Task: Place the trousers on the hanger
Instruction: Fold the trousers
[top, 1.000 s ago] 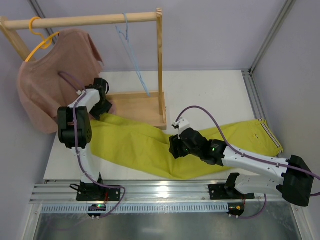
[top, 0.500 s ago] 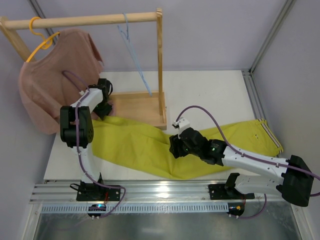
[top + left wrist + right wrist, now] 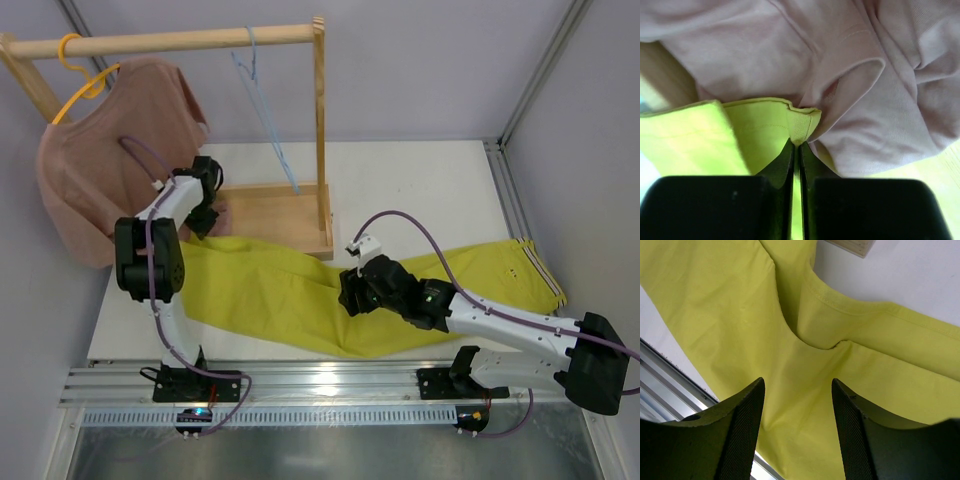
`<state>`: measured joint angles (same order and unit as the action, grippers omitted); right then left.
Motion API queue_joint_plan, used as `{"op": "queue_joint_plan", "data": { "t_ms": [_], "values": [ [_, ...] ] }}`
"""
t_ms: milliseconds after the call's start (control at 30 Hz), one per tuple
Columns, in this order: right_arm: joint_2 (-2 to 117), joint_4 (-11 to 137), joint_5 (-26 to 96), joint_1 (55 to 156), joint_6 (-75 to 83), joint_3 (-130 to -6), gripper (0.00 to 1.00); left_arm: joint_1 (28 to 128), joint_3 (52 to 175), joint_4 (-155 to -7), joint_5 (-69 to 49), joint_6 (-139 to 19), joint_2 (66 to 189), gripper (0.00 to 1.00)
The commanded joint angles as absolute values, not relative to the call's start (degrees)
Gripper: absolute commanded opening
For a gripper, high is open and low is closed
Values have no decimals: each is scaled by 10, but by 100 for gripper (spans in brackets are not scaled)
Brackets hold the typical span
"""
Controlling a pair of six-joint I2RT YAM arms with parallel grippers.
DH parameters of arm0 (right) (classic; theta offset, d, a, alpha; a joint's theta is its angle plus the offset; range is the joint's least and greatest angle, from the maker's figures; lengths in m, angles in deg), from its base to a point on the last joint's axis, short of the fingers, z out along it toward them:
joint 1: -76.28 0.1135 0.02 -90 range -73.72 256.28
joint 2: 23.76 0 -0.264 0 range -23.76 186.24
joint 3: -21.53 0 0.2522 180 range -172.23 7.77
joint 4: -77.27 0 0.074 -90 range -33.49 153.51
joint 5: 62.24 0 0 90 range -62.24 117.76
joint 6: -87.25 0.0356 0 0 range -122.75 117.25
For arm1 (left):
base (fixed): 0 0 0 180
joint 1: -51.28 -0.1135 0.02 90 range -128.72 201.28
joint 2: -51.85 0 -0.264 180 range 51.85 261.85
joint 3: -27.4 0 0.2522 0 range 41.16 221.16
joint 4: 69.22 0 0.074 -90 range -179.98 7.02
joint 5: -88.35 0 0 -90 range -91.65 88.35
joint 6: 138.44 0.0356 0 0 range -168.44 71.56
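The yellow-green trousers lie flat across the table, waistband at the right and leg ends at the left. My left gripper is at the far left leg end, by the pink shirt. In the left wrist view this gripper is shut on the folded hem of the trousers. My right gripper hovers over the crotch; in the right wrist view it stands open above the trousers, with nothing between its fingers. The light-blue hanger hangs bare from the wooden rail.
A dusty-pink T-shirt hangs on a yellow hanger at the rail's left end and drapes against the left gripper's fingers. The rack's upright post and wooden base stand just behind the trousers. Metal rails run along the table's near edge.
My left gripper has closed from open onto the trouser hem, with its wrist shifting slightly. The right arm and the trousers have not moved.
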<state>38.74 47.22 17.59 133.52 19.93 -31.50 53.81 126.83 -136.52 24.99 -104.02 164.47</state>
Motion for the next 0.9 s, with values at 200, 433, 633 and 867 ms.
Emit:
{"op": "queue_joint_plan", "data": {
  "t_ms": [200, 433, 633, 867],
  "values": [
    [374, 512, 191, 1334, 227, -300, 59, 547, 1252, -1425, 315, -1077, 1560, 0],
    [381, 515, 187, 1333, 244, -288, 59, 552, 1246, -1488, 361, -1094, 1532, 0],
    [385, 515, 165, 1333, 277, -281, 59, 552, 1244, -1535, 404, -1082, 1512, 0],
    [387, 502, 133, 1332, 310, -272, 59, 550, 1204, -1568, 436, -1081, 1492, 0]
  ]
}}
